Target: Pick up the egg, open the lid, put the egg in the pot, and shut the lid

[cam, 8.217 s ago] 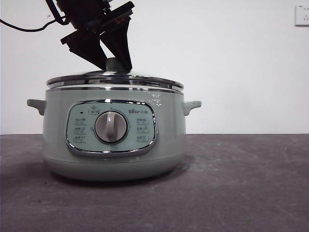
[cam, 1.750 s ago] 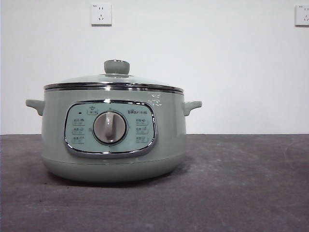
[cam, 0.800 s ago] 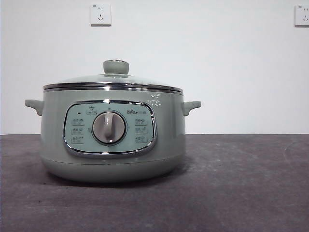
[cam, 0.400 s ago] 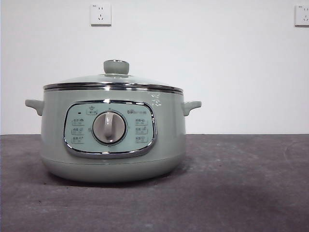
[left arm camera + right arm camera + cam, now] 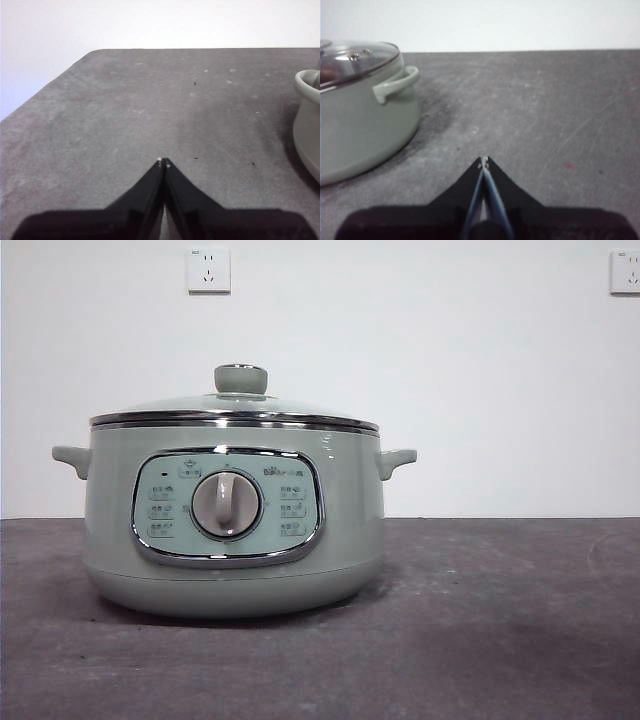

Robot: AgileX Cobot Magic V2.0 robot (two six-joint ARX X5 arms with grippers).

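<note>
One pot (image 5: 234, 540), centre-left on counter (image 5: 500, 640), dial facing 6 o'clock. Lid (image 5: 235, 408) seated, presumably enclosing the egg, unseen. Left end effector (image 5: 163, 162) and right end effector (image 5: 483, 161): both closed, empty, parked low at 9 and 3 o'clock, apparently finished.

Your left claw (image 5: 163, 161) is pressed tight together and holds nothing, low over the tabletop (image 5: 150, 110) to the left of the pot. Your right claw (image 5: 483, 160) is closed and empty too.
</note>
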